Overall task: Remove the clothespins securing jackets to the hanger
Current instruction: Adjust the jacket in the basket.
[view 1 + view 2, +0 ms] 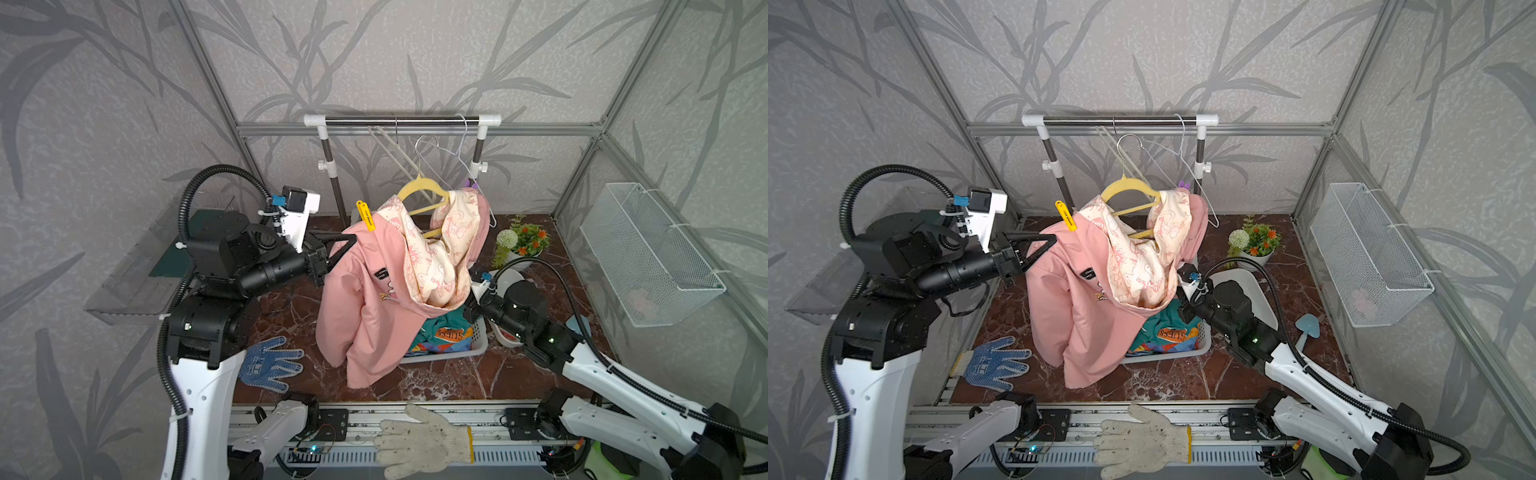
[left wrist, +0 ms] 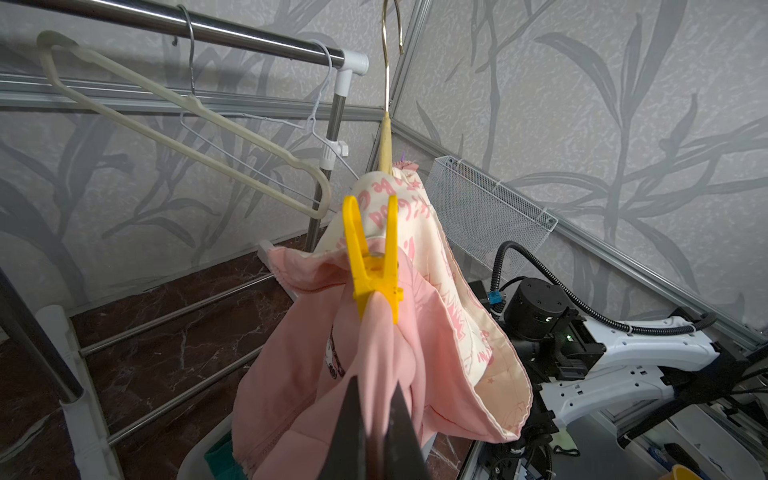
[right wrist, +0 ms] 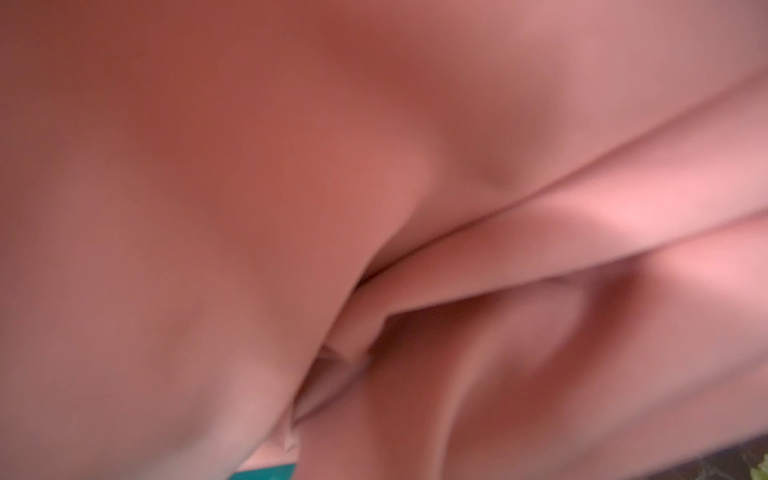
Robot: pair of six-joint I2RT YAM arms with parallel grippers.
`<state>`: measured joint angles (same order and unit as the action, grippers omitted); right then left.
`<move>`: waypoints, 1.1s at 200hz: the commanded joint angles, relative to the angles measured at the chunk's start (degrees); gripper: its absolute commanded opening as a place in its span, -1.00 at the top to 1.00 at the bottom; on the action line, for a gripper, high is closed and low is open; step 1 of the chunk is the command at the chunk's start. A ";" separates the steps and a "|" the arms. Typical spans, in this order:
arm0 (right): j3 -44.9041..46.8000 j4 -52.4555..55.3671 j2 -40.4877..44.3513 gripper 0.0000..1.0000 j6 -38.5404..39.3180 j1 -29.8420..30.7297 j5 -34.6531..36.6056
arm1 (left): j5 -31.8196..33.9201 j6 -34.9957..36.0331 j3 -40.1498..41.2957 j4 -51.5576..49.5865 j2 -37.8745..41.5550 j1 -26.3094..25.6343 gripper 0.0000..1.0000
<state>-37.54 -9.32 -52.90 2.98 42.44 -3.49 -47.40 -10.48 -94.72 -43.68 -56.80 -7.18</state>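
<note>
Gripping a fold of the pink jacket point(image 1: 365, 316) just below the yellow clothespin point(image 2: 374, 266), the left end effector point(image 2: 376, 419) has its fingers together on the cloth at the lower middle of the left wrist view. The clothespin sits at the centre of that view, clamped on the jacket's shoulder over the yellow hanger point(image 1: 422, 189), which is off the rail point(image 1: 399, 121) and held up near the middle of both top views. The right end effector is buried under the jacket at centre right; its fingers are closed, but what they hold cannot be told, since its wrist view shows only pink cloth. A teal jacket point(image 1: 446, 332) lies in the white basket point(image 1: 478, 347) below. The step in hand looks like steadying the jacket; the next move likely calls for the right end effector to let go and grip again.
</note>
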 commanded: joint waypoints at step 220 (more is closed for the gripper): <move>1.47 26.84 4.48 -0.73 -17.20 3.31 10.30 | 22.68 8.70 22.64 19.65 1.91 -9.17 1.00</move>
<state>-33.80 8.86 -51.96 -12.36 44.88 4.34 -26.41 -4.51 -70.63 -25.69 -54.94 -16.40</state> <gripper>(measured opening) 0.856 0.052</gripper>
